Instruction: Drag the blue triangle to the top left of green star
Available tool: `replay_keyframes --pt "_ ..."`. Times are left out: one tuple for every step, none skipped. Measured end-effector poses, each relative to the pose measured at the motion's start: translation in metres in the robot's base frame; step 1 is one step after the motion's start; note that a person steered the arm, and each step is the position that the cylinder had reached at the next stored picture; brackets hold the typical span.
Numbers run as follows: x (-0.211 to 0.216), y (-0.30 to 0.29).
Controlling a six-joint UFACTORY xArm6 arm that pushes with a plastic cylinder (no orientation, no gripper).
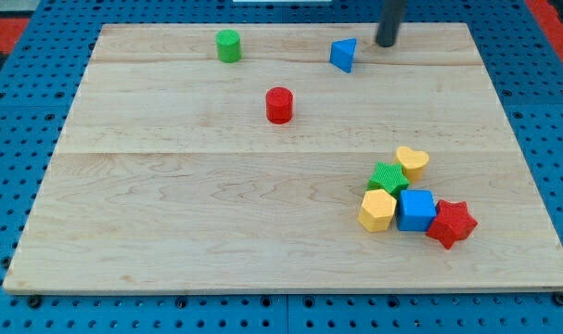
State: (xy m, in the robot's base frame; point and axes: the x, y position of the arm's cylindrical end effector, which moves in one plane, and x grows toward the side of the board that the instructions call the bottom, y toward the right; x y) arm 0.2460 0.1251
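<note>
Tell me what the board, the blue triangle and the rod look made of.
Board: pale wood, matte, with visible grain and plank seams. Blue triangle: probably painted wood or plastic, with an even, opaque colour. Rod, ending in my tip just right of the triangle: dark and smooth, possibly metal or plastic.

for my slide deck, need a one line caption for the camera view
Tip just right of blue triangle at the board's top; green star clustered at lower right.

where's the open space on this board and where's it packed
Free: the whole view's left and bottom-left of the board, below the green cylinder and red cylinder. Also the middle band between the blue triangle and green star. Crowded: bottom right, where the star sits among yellow, blue and red blocks. My tip is right of the triangle.
</note>
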Motion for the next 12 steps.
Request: replay_keyframes --pt "0.087 -0.046" --pt "0.059 -0.038" --pt "0.013 -0.01" --pt "-0.025 -0.07" --pt "0.03 -0.092" --pt "0.072 -0.071" --pt "0.033 -0.07" --pt "0.045 0.009" --pt "0.144 0.04" --pt "0.114 0.026" --pt "0.062 0.022" --pt "0.068 -0.041"
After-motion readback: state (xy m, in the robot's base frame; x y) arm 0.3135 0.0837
